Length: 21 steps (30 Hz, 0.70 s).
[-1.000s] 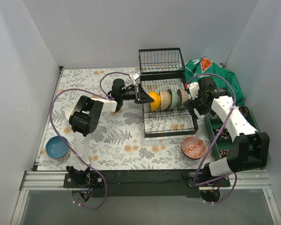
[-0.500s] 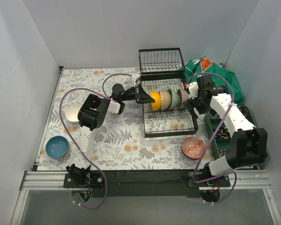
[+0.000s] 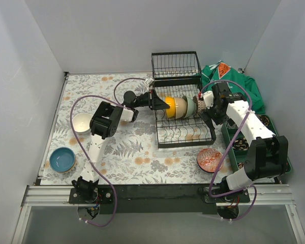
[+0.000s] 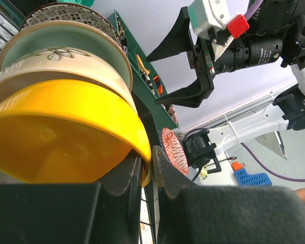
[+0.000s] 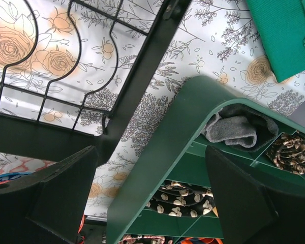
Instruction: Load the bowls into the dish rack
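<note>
Yellow bowl (image 4: 61,137) shifted rearward, pinched by left end effector (image 4: 151,158); right end effector (image 5: 152,173) apart.

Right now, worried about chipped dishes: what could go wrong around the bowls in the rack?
The left hand is shut on the rim of the yellow bowl, which leans on the cream bowl; pulling back without opening could drag it from the dish rack. The open right hand hangs close to the brown patterned bowl at the row's other end; a swing might knock it.
</note>
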Available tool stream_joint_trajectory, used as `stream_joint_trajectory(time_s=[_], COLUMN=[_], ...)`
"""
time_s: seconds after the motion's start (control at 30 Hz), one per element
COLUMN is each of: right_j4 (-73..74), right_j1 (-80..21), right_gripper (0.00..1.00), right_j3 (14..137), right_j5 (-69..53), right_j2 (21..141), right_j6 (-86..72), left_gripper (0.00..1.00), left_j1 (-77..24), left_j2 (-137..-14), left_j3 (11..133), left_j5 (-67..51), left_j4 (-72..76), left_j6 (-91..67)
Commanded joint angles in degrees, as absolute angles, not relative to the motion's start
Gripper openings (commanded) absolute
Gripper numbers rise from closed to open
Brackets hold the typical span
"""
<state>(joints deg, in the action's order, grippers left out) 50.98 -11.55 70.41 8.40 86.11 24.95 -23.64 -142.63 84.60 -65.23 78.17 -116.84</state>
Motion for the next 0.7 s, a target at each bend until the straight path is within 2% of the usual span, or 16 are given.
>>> stream_joint_trajectory(time_s=[0.0,0.27,0.67], right_j4=[51.59,51.24,50.19], right_j1=[-12.48,-13.36,-14.41], right_gripper=[0.95,0.95,0.95], right_j3=[70.49,70.58,70.93], right_j5=[9.58,10.55,9.67], right_j2=[86.75,86.75,87.19], right_j6=[26.37,26.98,26.81], left_gripper=[0.00,0.00,0.01], left_j1=[-24.52,-24.96,-25.05], left_j2=[-148.80,-146.78,-142.57], left_j3=[86.13,85.08,76.38], left_j5=[-63.02,-61.61,-60.82], left_j4=[105.38,105.21,93.44], left_j6=[-146.16,-146.95,-132.38])
